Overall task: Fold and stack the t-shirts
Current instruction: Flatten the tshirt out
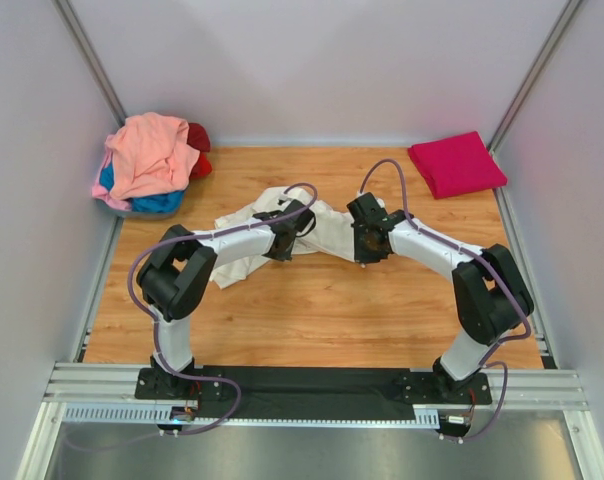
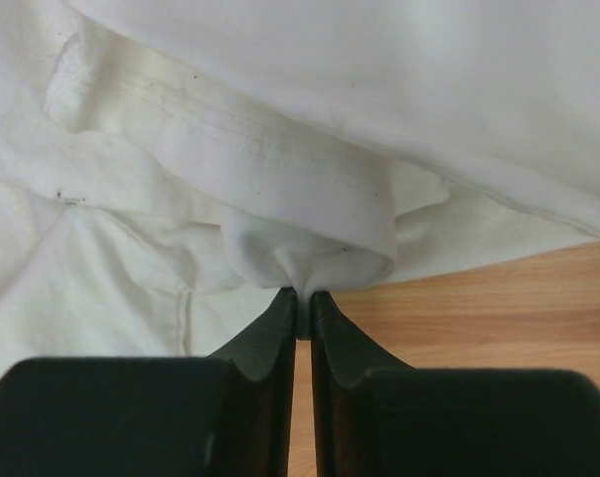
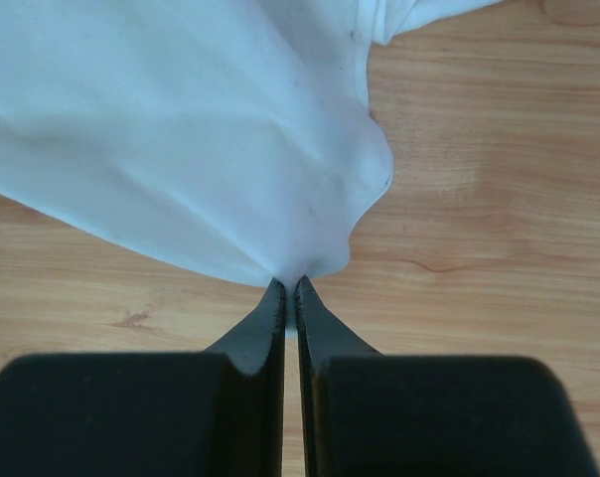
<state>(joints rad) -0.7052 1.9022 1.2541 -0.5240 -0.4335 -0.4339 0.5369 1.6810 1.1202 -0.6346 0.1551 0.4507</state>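
A cream-white t-shirt (image 1: 244,240) lies crumpled in the middle of the wooden table, stretched between both arms. My left gripper (image 1: 294,232) is shut on a bunched fold of this t-shirt (image 2: 310,253), with cloth pinched between its fingertips (image 2: 280,308). My right gripper (image 1: 365,243) is shut on the edge of the same t-shirt (image 3: 211,149), pinched at its tips. A folded magenta t-shirt (image 1: 456,163) lies at the back right. A pile with a salmon-pink t-shirt (image 1: 147,150), a blue one (image 1: 154,202) and a red one (image 1: 199,150) sits at the back left.
The wooden table (image 1: 322,320) is boxed in by grey walls on the left, back and right. A metal rail (image 1: 312,385) carries the arm bases at the near edge.
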